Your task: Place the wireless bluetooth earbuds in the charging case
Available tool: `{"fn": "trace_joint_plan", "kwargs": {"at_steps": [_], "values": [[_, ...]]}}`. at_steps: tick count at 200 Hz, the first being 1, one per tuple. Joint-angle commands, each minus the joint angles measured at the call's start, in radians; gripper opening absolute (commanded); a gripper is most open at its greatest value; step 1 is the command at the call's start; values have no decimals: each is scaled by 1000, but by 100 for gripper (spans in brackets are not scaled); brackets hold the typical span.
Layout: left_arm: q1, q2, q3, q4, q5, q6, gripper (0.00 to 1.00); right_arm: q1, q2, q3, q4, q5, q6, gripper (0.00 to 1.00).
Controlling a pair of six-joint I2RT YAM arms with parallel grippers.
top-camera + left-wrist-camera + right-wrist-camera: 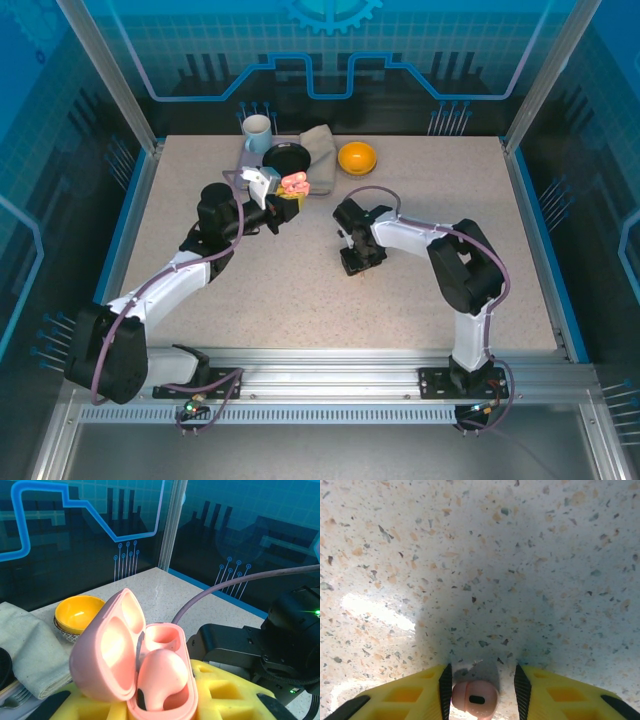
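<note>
From above, we see the left tool [283,198] clamped on the open pink charging case [295,183] at far centre, apparently to present it for loading. The right tool [358,262] reaches down to the tabletop [300,300].

At the left wrist, a seated earbud [162,677] fills one socket and the other looks empty. We can read no lettering.

At the right wrist, open jaws straddle a loose earbud [475,698], not yet pinching it.

Cropped at the bottom edge
The pink earbud [475,698] loses its lower part; the charging case [107,652] loses its base.
</note>
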Motion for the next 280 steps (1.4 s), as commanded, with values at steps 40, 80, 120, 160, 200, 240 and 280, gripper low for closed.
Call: {"fn": "trace_joint_plan", "kwargs": {"at_steps": [40,80,120,160,200,240,280], "values": [[8,7,42,0,17,-1,0,-21,0,-29,-50,-7,-40,39],[8,6,45,4,16,-1,0,-17,6,-22,-65,11,-46,38],[7,10,42,6,16,-3,0,-7,5,-19,-86,39,-58,39],[8,14,43,7,15,-2,0,6,13,-16,-99,41,-67,39],[8,15,42,9,12,-3,0,20,25,-3,-116,45,-69,35],[8,15,45,10,13,-4,0,21,20,-8,-127,49,-64,30],[8,17,48,5,15,-5,0,21,16,-15,-120,47,-57,20]]}}
